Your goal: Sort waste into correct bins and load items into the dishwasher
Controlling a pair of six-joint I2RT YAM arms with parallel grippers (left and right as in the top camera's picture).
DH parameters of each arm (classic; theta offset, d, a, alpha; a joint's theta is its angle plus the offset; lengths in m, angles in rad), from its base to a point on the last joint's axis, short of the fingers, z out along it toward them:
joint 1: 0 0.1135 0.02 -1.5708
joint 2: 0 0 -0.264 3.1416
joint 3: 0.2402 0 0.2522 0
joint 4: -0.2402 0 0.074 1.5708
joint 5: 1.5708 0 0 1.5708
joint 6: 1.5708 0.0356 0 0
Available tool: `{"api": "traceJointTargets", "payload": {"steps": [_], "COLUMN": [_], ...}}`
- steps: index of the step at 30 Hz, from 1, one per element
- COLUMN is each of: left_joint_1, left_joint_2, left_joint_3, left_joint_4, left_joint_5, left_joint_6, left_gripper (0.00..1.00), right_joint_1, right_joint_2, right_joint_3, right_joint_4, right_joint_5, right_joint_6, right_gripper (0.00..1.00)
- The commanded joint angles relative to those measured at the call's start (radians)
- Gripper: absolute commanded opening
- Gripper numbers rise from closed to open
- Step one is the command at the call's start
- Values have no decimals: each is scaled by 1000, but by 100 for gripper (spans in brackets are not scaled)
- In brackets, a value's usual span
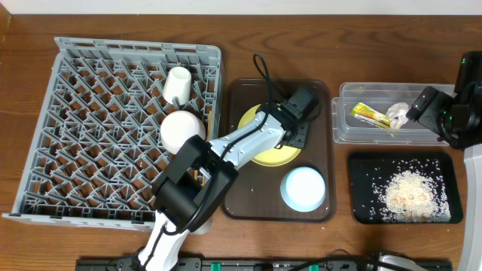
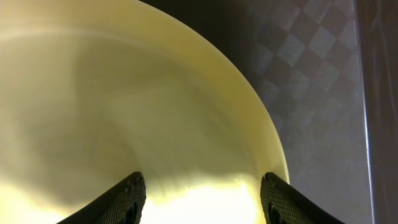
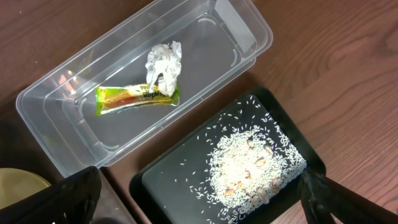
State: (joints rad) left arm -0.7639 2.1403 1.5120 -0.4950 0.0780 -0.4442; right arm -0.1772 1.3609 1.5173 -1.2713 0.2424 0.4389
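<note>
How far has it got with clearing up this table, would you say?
Done: the wrapper and tissue lie in the clear tub, the rice on the black tray, and the cup and white bowl sit in the grey rack. In hand: the left arm has its jaws open at the yellow plate. Left: that plate and the blue bowl, both on the brown tray.

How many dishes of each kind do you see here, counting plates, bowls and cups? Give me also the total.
Plates: 1, the round yellow plate
Bowls: 2, the light blue bowl and the white bowl
Cups: 1, the small white cup
Total: 4
</note>
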Motion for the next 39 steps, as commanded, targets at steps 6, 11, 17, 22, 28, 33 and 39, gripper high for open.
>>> {"api": "traceJointTargets", "payload": {"steps": [6,11,17,22,28,33,39], "left_joint_1": [-5,-5,-6,-4,40,77,82], "left_joint_2": [-54,-127,-127,-126,-126,-123,-122], "left_joint_3": [22,22,16,-6,-11,-55,-171], "left_joint_4": [-45,-93,-157,-203,-339,-339,-222], "left_joint_5": [-92,-182,-184,-257,-401,-328,-244], "left_joint_6": [6,6,6,3,-101,-111,-127], "left_gripper": [63,63,67,67,68,67,66], "right_joint_1": [-5,-5,-5,-5,-5,-5,-5], "right_joint_2": [-1,-1,-1,-1,-1,-1,-1], "right_joint_3": [6,6,6,6,6,6,6], "right_joint_4": [-2,-2,-2,-2,-2,-2,-2], "right_joint_5": [7,7,7,7,7,7,7], "right_joint_6": [-7,-7,-7,-7,-7,-7,-7], "right_gripper": [99,99,99,99,99,99,99]}}
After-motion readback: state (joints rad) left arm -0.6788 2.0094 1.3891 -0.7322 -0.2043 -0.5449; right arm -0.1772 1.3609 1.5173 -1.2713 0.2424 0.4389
